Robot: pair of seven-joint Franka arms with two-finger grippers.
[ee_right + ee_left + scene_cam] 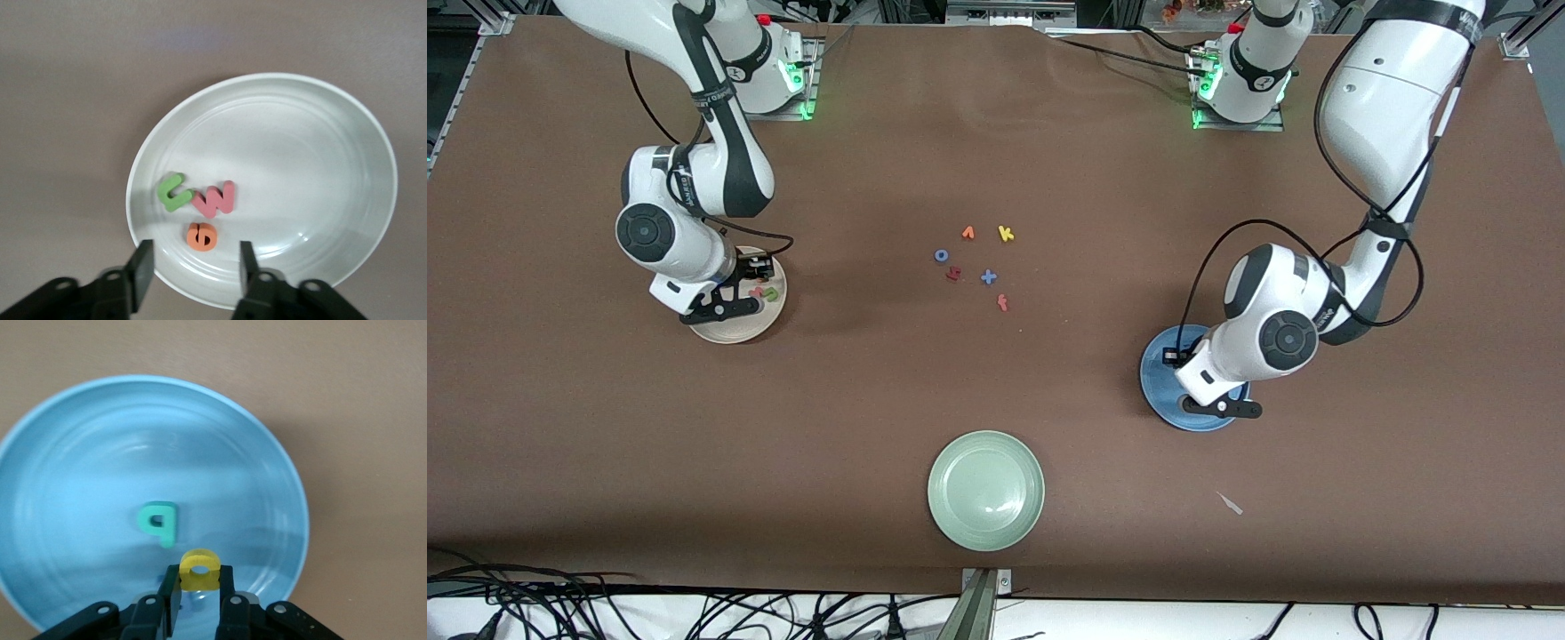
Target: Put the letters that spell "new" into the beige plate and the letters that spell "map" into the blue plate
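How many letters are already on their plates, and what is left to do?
"New" looks done: the green n, salmon w and orange e lie in the beige plate under the open right gripper. The teal p lies in the blue plate; the left gripper holds the yellow a over it. I can't spot the m.

arms: white shells, black joints | black cables | tools: black fingers

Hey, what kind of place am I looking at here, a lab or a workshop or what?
Most likely a robotics lab. Two white robot arms stand bolted at one edge of a brown-covered table, loose cables trail along the table's edge, and small foam letters and plates, such as the pale green plate, are laid out like a sorting test.
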